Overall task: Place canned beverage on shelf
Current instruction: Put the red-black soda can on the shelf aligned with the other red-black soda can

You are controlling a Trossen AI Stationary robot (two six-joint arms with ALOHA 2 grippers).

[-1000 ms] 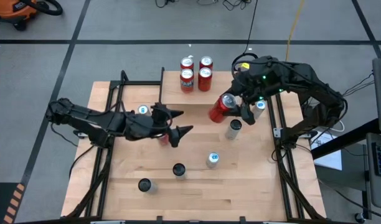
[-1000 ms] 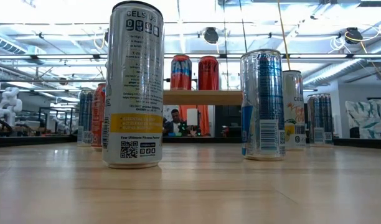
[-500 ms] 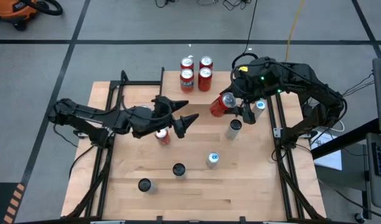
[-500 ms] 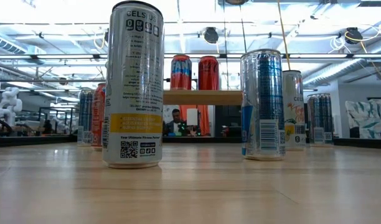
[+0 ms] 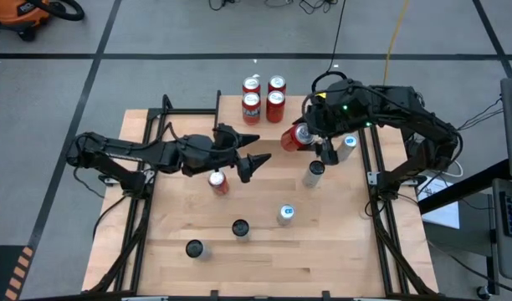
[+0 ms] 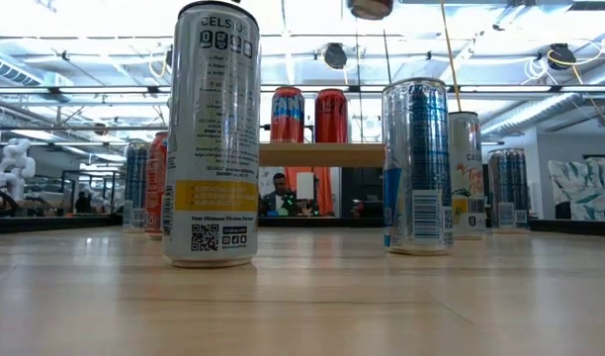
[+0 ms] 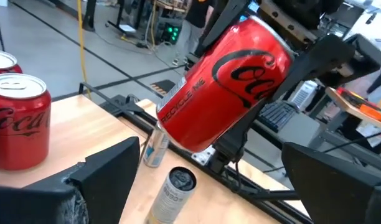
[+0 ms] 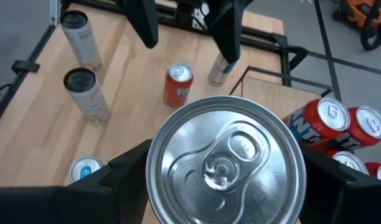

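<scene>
A red Coca-Cola can [image 5: 294, 138] hangs tilted above the table's far right part, and my right gripper [image 5: 306, 140] is shut on it; it fills the left wrist view [image 7: 228, 81]. The shelf [image 5: 233, 119] stands at the far middle with several red cans [image 5: 263, 96] upright on its top, also seen in the low view [image 6: 322, 154]. My left gripper [image 5: 258, 148] hovers open just left of the held can, its fingers [image 7: 109, 174] apart and pointing at it without touching. My right gripper pinches the Coca-Cola can's side wall [image 7: 274, 62] between its two fingers [image 8: 125, 177], nearer the top end. It comes slanting down from the table's right. The can is lifted clear and tilted, its lid [image 8: 225, 165] facing back toward the wrist.
Several loose cans stand on the table: an orange one [image 5: 216, 182] under the left arm, slim ones at the right [image 5: 315, 171] and toward the near edge [image 5: 240, 227]. In the low view, tall cans [image 6: 212, 138] stand close. Black frame rails [image 5: 377, 180] run along both sides.
My left gripper has gone toward the table's right and far side, closer to the held can, uncovering the orange can below it. My right gripper has rolled in place, and the Coca-Cola can has tipped more upright.
</scene>
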